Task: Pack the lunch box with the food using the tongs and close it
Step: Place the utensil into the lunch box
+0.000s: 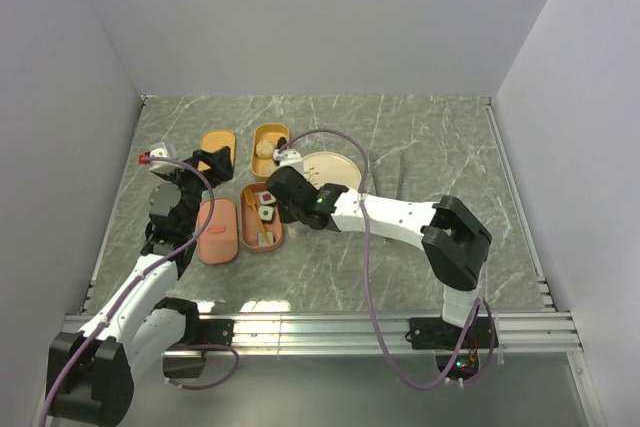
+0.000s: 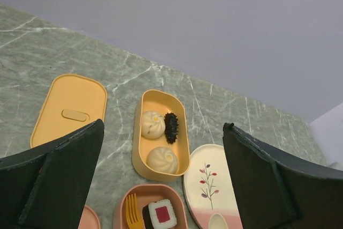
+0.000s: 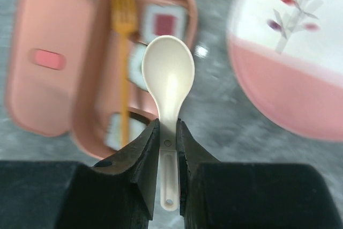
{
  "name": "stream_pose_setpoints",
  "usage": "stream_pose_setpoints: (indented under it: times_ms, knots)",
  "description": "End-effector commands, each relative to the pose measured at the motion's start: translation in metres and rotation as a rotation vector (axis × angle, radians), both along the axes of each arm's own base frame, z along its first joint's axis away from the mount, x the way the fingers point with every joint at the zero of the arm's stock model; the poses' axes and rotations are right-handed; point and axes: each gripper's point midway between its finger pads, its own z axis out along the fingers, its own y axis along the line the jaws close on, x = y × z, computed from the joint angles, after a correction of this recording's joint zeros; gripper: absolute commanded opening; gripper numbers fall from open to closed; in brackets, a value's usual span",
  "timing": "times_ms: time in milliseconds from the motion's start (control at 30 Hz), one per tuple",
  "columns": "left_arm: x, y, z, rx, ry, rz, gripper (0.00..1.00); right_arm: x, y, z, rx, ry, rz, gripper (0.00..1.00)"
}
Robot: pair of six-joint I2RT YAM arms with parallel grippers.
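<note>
You have two lunch-box trays, a yellow tray [image 2: 138,148] and a pink tray [image 3: 84,116], and two lids, a yellow lid [image 2: 69,108] and a pink lid [image 3: 45,57]. Count two beige buns [image 2: 153,124] [image 2: 162,159], one dark spiky piece [image 2: 171,127], and at least two sushi rolls [image 2: 159,214] [image 3: 115,132]; blur hides any more. One orange fork [image 3: 124,52], one cream spoon [image 3: 168,73], one plate [image 3: 289,68], one pair of tongs [image 1: 400,179].

Pink lunch box [image 3: 104,68]: blurred in my right wrist view.
Sushi rolls [image 3: 163,22], inside the box: smeared, one partly under the spoon [image 3: 168,73].
Spoon, over the box: handle end sticking out of my right gripper [image 3: 168,124].
Plate [image 3: 289,63], right of the box: cut by two edges.
Lid [image 2: 89,219], left of the box: blurred, but in plain view.
Tongs [image 1: 401,177], far right of the box: outside this view.
</note>
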Motion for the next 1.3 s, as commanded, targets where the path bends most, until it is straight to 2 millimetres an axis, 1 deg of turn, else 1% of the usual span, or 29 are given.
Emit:
stream_pose_setpoints:
  times_ms: [0,33,67,133,200,233,267,333,367,433,467,733,767,900,1133,1267]
  knots:
    - [-0.001,0.003,0.016,-0.005,-0.047,0.009,0.99,0.005,0.032,0.021,0.079,-0.039,0.074,0.05]
    - [0.000,0.002,0.016,-0.006,-0.046,0.008,0.99,0.007,0.039,0.027,0.093,-0.047,0.087,0.05]
    - [0.000,0.003,0.015,-0.006,-0.044,0.010,0.99,0.008,0.043,0.022,0.087,-0.041,0.093,0.05]
    - [0.000,0.003,0.016,-0.006,-0.046,0.010,0.99,0.010,0.055,0.017,0.088,-0.029,0.117,0.05]
    - [0.000,0.003,0.016,-0.006,-0.046,0.010,0.99,0.012,0.062,0.012,0.086,-0.019,0.129,0.05]
    - [0.000,0.003,0.016,-0.006,-0.046,0.010,1.00,0.013,0.068,0.016,0.100,-0.020,0.140,0.05]
    - [0.000,0.003,0.016,-0.006,-0.046,0.010,0.99,0.014,0.070,0.005,0.081,-0.010,0.142,0.05]
    - [0.000,0.003,0.015,-0.006,-0.044,0.011,0.99,0.017,0.076,0.005,0.080,-0.013,0.147,0.05]
    - [0.000,0.003,0.015,-0.008,-0.044,0.010,0.99,0.018,0.077,-0.002,0.071,-0.007,0.147,0.05]
    - [0.001,0.003,0.014,-0.006,-0.040,0.011,0.99,0.022,0.080,-0.002,0.066,-0.015,0.140,0.05]
    - [0.001,0.003,0.014,-0.007,-0.039,0.011,0.99,0.023,0.079,-0.006,0.056,-0.009,0.135,0.05]
    - [0.003,0.003,0.011,-0.006,-0.032,0.016,0.99,0.030,0.076,-0.009,0.034,-0.024,0.107,0.05]
    - [0.003,0.004,0.011,-0.006,-0.030,0.017,0.99,0.029,0.076,-0.014,0.024,-0.017,0.111,0.05]
    - [0.003,0.004,0.011,-0.005,-0.030,0.019,0.99,0.031,0.076,-0.019,0.008,-0.014,0.103,0.05]
    - [0.004,0.004,0.009,-0.004,-0.024,0.022,0.99,0.035,0.070,-0.020,-0.013,-0.018,0.073,0.10]
    - [0.004,0.005,0.008,-0.007,-0.021,0.025,0.99,0.035,0.067,-0.022,-0.016,-0.014,0.070,0.15]
